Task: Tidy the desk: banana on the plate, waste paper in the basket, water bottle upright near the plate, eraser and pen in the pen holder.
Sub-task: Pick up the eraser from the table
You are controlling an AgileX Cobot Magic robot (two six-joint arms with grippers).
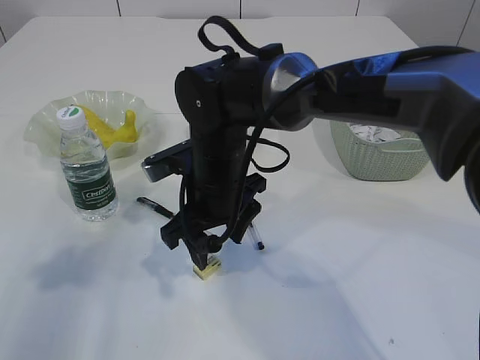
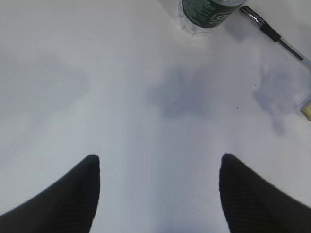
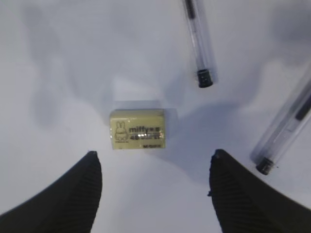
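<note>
A yellow eraser [image 1: 208, 268] lies on the white table; in the right wrist view it [image 3: 138, 128] sits just ahead of my right gripper [image 3: 154, 160], which is open and points straight down over it [image 1: 204, 244]. Two clear pens lie beside it [image 3: 199, 43] [image 3: 286, 131]; in the exterior view they show left [image 1: 152, 206] and right [image 1: 257, 236] of the arm. The water bottle [image 1: 86, 169] stands upright by the plate [image 1: 45, 120], which holds the banana [image 1: 112, 129]. Waste paper [image 1: 375, 133] lies in the basket [image 1: 379, 161]. My left gripper [image 2: 158, 159] is open and empty. No pen holder shows.
The right arm crosses from the right edge to the table's middle and hides what is behind it. In the left wrist view the bottle's base [image 2: 204, 12], one pen [image 2: 272, 31] and the eraser's edge [image 2: 306, 110] show, with bare table under the jaws.
</note>
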